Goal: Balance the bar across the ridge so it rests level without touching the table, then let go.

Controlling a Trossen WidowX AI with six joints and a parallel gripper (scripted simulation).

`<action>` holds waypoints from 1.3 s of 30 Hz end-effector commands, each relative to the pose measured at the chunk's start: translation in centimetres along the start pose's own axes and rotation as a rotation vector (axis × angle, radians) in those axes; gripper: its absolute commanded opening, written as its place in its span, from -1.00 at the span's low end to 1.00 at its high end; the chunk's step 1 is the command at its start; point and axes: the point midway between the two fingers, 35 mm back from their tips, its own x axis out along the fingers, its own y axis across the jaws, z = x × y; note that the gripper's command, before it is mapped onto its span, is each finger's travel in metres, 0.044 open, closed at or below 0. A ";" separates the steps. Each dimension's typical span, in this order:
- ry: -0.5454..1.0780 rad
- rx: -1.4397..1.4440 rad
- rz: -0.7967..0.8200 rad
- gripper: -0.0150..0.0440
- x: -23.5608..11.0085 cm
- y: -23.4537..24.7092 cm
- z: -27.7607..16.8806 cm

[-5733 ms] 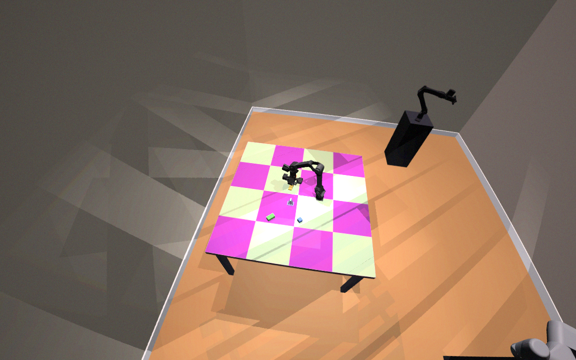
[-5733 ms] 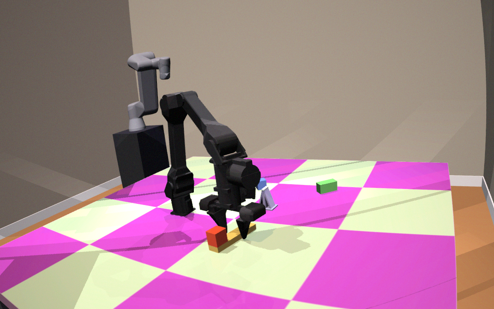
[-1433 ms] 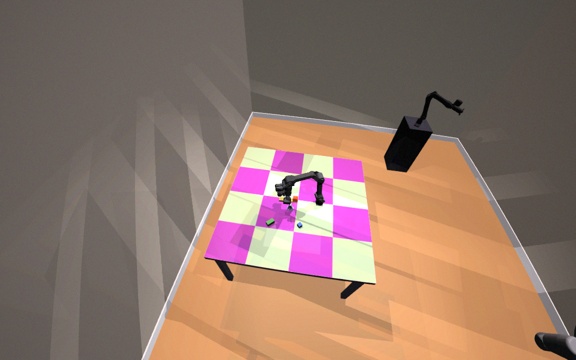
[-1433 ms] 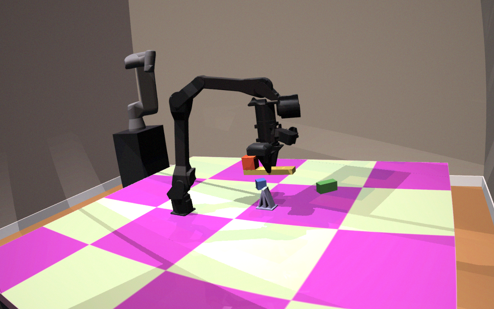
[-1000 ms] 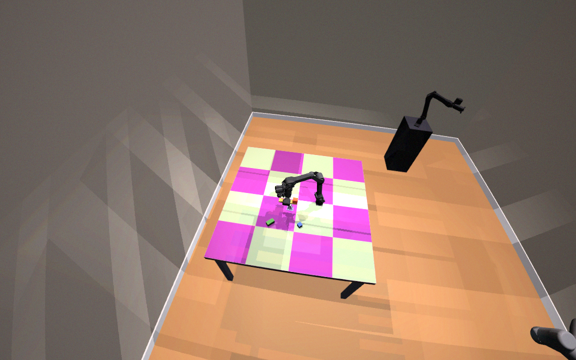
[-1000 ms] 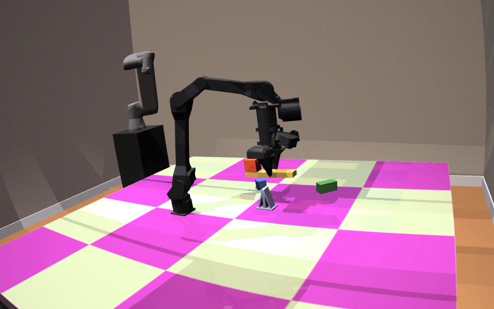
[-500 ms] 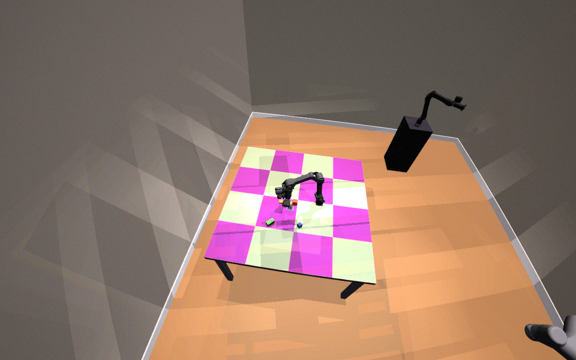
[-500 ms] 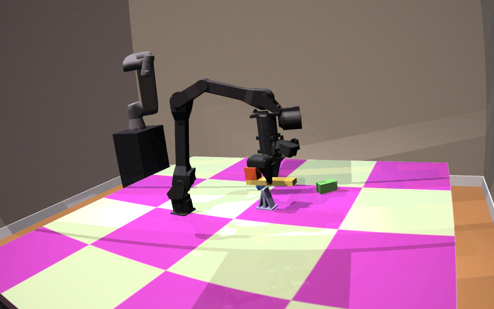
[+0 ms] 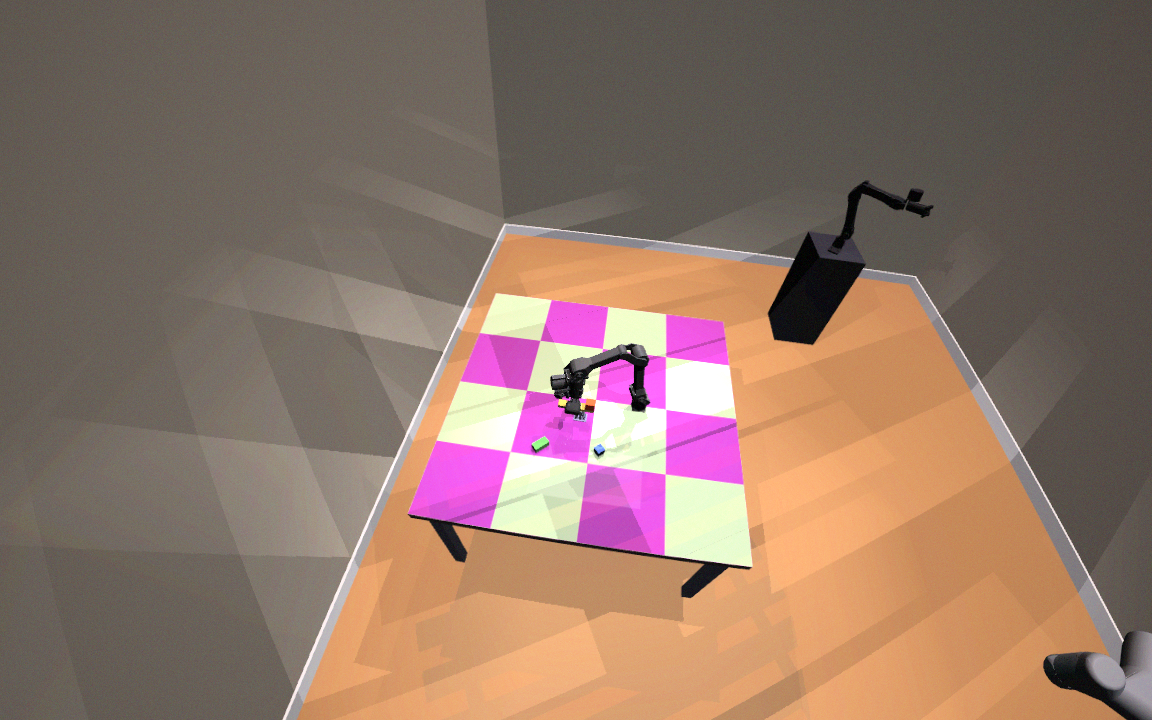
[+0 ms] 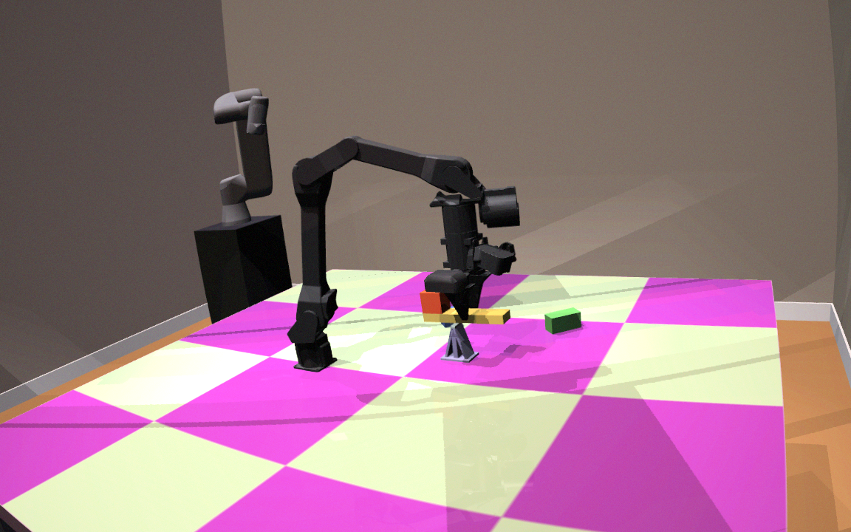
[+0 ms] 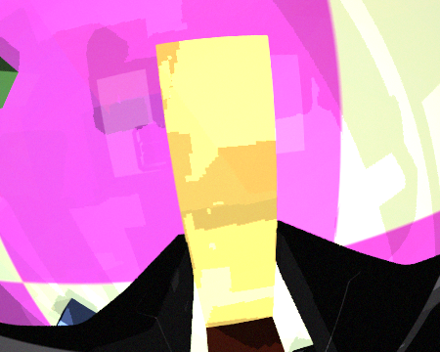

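Carrying the whole setup: magenta-and-cream checkered surface (image 9: 705,519) (image 10: 349,410) (image 11: 59,171). Black six-joint arm (image 9: 620,353) (image 10: 312,238) stands on it, bent over, gripping end pointed down. Yellow bar (image 9: 562,403) (image 10: 488,316) (image 11: 225,171) is up off the surface, about level, over the ridge; contact with the ridge top can't be confirmed. Fingers (image 9: 572,407) (image 10: 460,308) are partly open, closed on the bar's sides, no release. Gray ridge stand (image 9: 579,416) (image 10: 459,347) is upright on its base plate, partly hidden up top. Green block (image 9: 540,443) (image 10: 562,321) (image 11: 0,90) lies on the surface, apart from the stand. Orange-red block (image 9: 590,405) (image 10: 431,303) (image 11: 244,334) sits on the bar's arm-base end. Blue block (image 9: 599,449) (image 10: 446,324) (image 11: 75,313), smallest, is on a cream square.
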 end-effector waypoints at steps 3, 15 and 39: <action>-0.001 -0.002 0.001 -0.49 0.0 0.0 0.0; -0.001 -0.002 0.001 -0.49 0.1 0.0 0.0; -0.001 -0.002 0.001 -0.49 0.3 0.0 0.0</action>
